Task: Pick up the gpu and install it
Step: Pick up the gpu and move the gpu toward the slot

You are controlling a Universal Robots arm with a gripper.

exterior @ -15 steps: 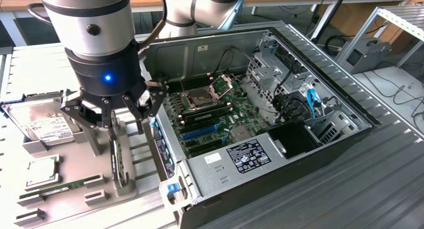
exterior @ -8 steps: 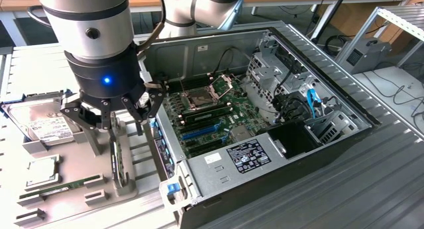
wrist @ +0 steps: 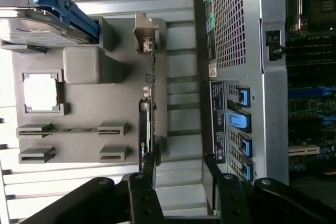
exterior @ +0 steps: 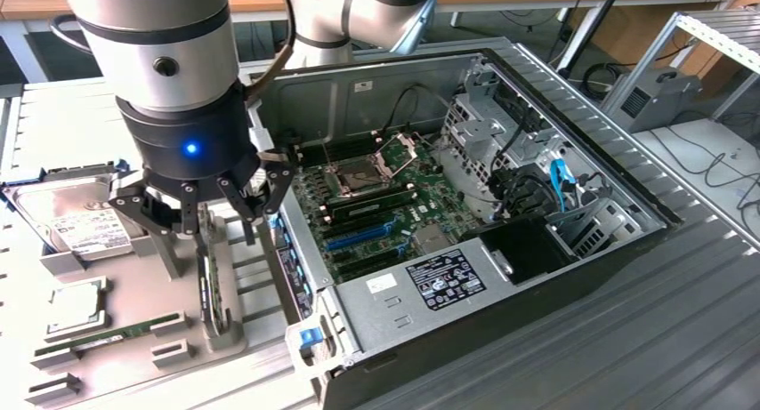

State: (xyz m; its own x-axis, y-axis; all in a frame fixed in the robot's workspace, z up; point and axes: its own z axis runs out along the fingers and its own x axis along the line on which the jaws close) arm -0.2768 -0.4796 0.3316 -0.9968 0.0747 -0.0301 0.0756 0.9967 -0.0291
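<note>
Exterior view — the end effector (exterior: 216, 221) was held spread over the gpu (exterior: 212, 290), which was stood on edge in a grey holder (wrist: 84, 108) just beside the open computer case (exterior: 594, 143).

I can read no word or number outright on either feed. In the exterior view, the large black label (exterior: 446, 279) on the silver metal power supply box (exterior: 356, 310) carries white print and round certification-style marks, all too fine for me to read. Beside it sits a small white sticker (exterior: 383, 284), also illegible. The white label (exterior: 84, 232) on the silver hard drive (exterior: 53, 201) shows only grey lines of print. In the wrist view, a narrow black label (wrist: 217, 121) on the grey computer case rear panel (wrist: 265, 103) has unreadable white text. The thin black gpu (wrist: 145, 124), seen edge-on, bears a small green mark (wrist: 143, 148) I cannot decipher.
</note>
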